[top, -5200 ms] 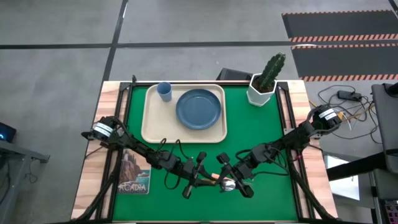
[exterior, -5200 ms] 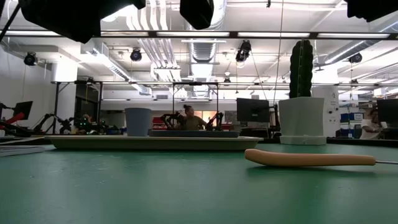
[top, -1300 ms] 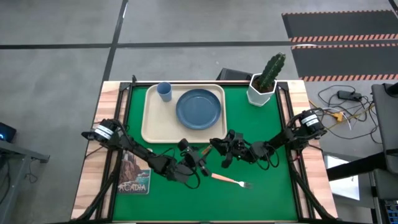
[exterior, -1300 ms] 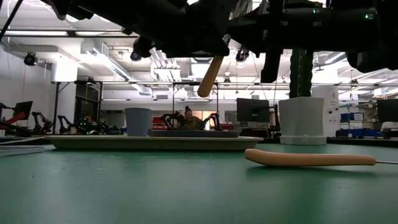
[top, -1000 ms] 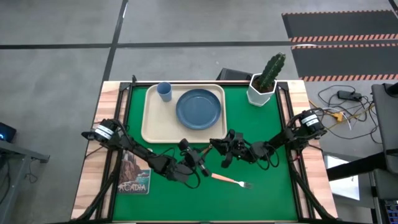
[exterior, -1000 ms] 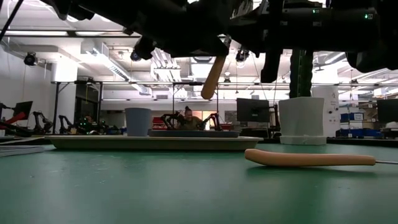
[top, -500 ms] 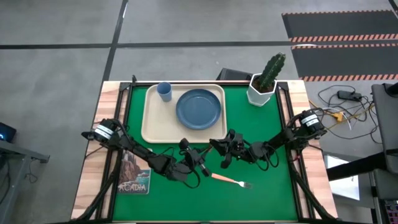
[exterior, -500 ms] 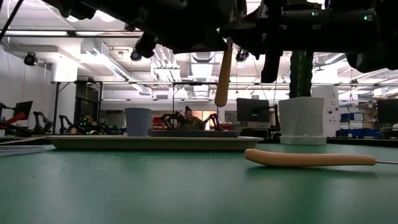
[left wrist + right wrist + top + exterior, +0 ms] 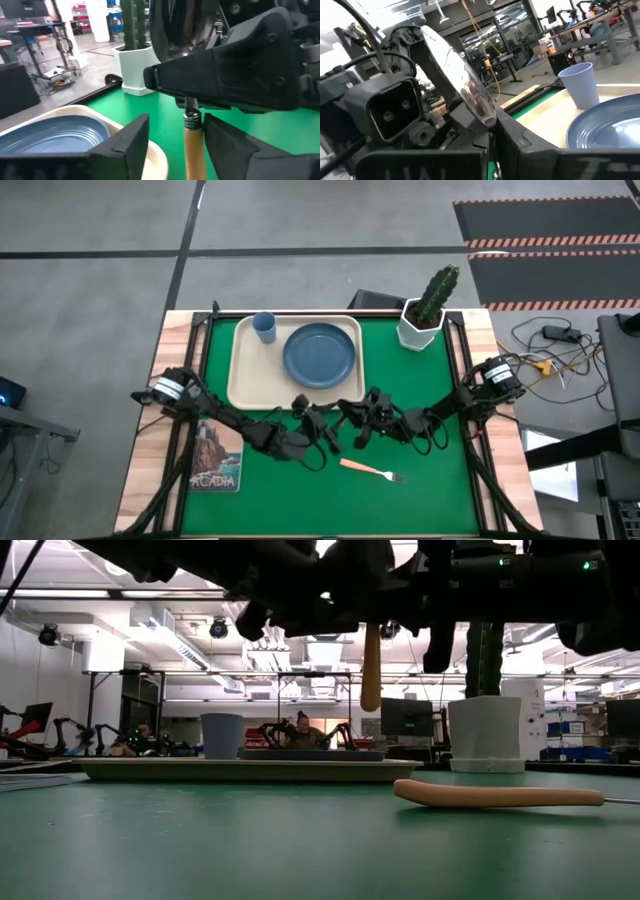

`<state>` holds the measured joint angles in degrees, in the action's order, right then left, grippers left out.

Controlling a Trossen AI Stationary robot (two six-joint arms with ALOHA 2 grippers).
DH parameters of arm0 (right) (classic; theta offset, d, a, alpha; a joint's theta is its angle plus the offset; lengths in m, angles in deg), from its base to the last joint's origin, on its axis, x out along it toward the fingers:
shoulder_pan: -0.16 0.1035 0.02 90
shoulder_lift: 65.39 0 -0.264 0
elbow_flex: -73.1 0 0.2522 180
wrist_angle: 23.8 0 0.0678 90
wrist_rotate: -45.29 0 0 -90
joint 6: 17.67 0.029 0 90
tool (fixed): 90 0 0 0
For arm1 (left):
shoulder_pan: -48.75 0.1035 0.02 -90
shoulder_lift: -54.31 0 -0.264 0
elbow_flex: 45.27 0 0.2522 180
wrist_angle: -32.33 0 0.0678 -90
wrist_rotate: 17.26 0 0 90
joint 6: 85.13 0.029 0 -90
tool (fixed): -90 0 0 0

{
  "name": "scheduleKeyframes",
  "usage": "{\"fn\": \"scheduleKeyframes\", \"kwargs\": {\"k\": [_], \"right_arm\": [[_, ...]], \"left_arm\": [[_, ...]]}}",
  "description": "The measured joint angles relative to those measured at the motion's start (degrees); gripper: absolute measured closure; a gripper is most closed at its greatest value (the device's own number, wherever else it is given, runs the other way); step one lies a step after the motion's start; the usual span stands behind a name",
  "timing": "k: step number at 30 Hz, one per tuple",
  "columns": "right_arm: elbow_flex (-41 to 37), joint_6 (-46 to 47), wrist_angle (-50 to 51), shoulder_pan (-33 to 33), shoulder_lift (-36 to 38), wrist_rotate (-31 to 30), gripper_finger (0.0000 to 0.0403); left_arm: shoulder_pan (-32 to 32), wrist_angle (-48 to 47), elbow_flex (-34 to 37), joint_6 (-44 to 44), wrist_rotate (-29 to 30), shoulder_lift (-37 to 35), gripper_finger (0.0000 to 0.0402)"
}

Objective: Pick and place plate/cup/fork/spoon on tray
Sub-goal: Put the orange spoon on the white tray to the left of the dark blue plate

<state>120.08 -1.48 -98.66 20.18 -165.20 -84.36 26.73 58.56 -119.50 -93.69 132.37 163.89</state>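
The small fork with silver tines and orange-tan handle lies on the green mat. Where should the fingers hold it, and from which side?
Grip the fork at the middle of its handle, coming straight down with the fingers across its narrow width. It lies flat and alone on the green mat, so from above is probably the easiest approach.

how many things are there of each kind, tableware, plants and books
tableware: 5 (tray, plate, cup, fork, spoon)
plants: 1 (cactus in a white pot)
books: 1 (booklet)
total: 7
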Motion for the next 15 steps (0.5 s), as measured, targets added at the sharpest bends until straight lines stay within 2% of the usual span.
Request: {"fn": "scheduleKeyframes", "kwargs": {"k": [3, 7, 10, 15], "right_arm": [[0.0, 0.3, -0.4, 0.0, 0.0, 0.0, 0.0394], [0.0, 0.3, -0.4, 0.0, 0.0, -0.9, 0.0394], [0.0, 0.3, -0.4, 0.0, 0.0, -1.0, 0.0394], [0.0, 0.3, -0.4, 0.0, 0.0, -1.5, 0.0394]], "left_arm": [[0.8, 0.0, 0.0, 0.0, -1.6, 0.0, 0.0221], [0.9, 0.0, 0.0, -0.1, -2.2, 0.0, 0.0243], [0.9, 0.0, 0.0, -0.2, -2.2, 0.0, 0.0283], [0.9, 0.0, 0.0, -0.6, -2.6, 0.0, 0.0375]]}}
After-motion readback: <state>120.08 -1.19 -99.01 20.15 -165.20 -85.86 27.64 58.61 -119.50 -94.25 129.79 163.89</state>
